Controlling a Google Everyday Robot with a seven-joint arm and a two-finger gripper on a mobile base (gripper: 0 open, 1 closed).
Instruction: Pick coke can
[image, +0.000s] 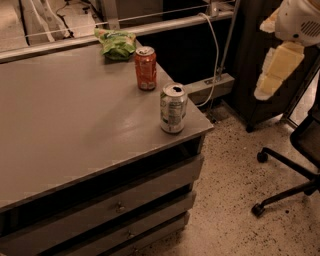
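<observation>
The coke can (145, 68), orange-red with a silver top, stands upright on the grey table (70, 135), near its far right edge. A silver can with green and white markings (173, 108) stands upright closer to me, at the table's right corner. My gripper (272, 75) hangs in the air at the upper right, beyond the table's right edge. It is well clear of both cans and holds nothing that I can see.
A green crumpled snack bag (116, 43) lies at the table's back edge, just behind the coke can. Drawers (120, 205) front the table. An office chair base (285, 185) stands on the speckled floor at right. A cable and a power strip (210, 87) sit behind the table.
</observation>
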